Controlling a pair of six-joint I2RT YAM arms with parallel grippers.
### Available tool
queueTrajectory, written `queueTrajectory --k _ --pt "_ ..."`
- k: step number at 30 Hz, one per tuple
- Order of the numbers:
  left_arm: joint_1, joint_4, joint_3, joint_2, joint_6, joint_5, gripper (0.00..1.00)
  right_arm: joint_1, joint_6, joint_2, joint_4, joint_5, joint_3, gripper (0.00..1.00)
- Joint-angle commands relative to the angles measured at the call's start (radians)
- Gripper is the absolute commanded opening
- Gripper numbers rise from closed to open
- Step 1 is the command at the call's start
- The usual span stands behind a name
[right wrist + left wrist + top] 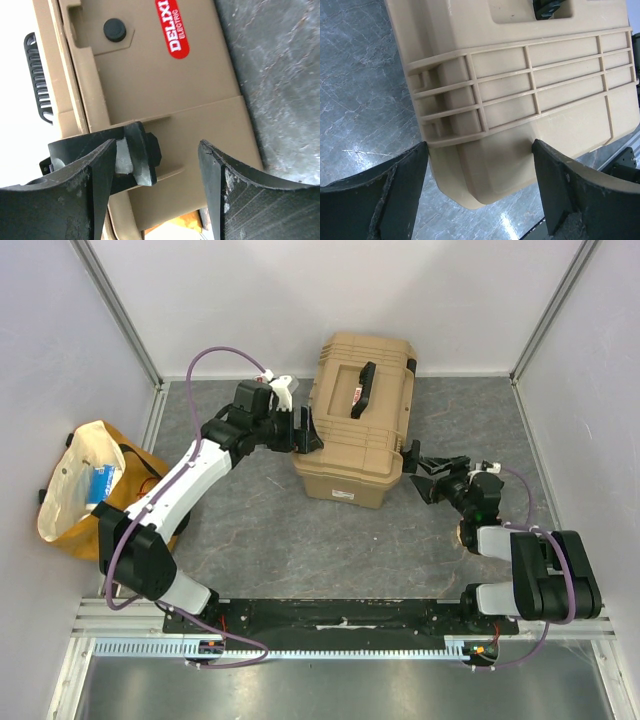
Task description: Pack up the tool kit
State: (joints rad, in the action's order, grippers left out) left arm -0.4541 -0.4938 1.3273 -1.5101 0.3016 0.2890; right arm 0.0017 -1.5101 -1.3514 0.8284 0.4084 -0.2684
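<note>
A tan plastic tool case (pixel 358 420) with a black handle (pixel 364 389) lies shut in the middle of the table. My left gripper (pixel 308 432) is open at its left side, its fingers straddling a corner of the case (pixel 485 150). My right gripper (pixel 418 472) is open at the case's right side. In the right wrist view a black latch (pixel 140 155) on the case's right wall (pixel 150 90) sits beside my left finger (pixel 80 195), and the red label (pixel 173 27) shows above. No loose tools show.
A yellow and white bag (pixel 88 490) with a blue item inside lies at the far left, beside the left arm. Grey walls and metal frame posts close in the table at the back and sides.
</note>
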Motion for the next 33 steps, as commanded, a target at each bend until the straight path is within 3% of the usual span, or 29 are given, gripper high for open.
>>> queueTrajectory --k 1,5,13,22,26,33 --pt "-0.024 -0.218 -0.037 -0.122 -0.058 -0.091 0.86 0.03 -0.047 -0.018 0.136 -0.033 -0.031 0.72" --pt "-0.031 -0.227 0.0 -0.144 -0.053 -0.066 0.84 0.044 -0.087 -0.037 0.204 -0.046 -0.023 0.7" --pt "-0.038 -0.216 0.009 -0.164 -0.038 -0.059 0.82 0.054 -0.027 0.011 0.117 -0.043 -0.077 0.65" --pt "-0.041 -0.212 0.009 -0.164 -0.039 -0.054 0.82 0.084 0.184 0.107 -0.224 -0.077 -0.183 0.66" --pt "-0.041 -0.212 0.01 -0.16 -0.038 -0.057 0.81 0.101 0.309 0.129 -0.43 -0.115 -0.239 0.72" --pt "-0.044 -0.206 0.004 -0.159 -0.041 -0.06 0.81 0.133 0.448 0.149 -0.64 -0.166 -0.281 0.73"
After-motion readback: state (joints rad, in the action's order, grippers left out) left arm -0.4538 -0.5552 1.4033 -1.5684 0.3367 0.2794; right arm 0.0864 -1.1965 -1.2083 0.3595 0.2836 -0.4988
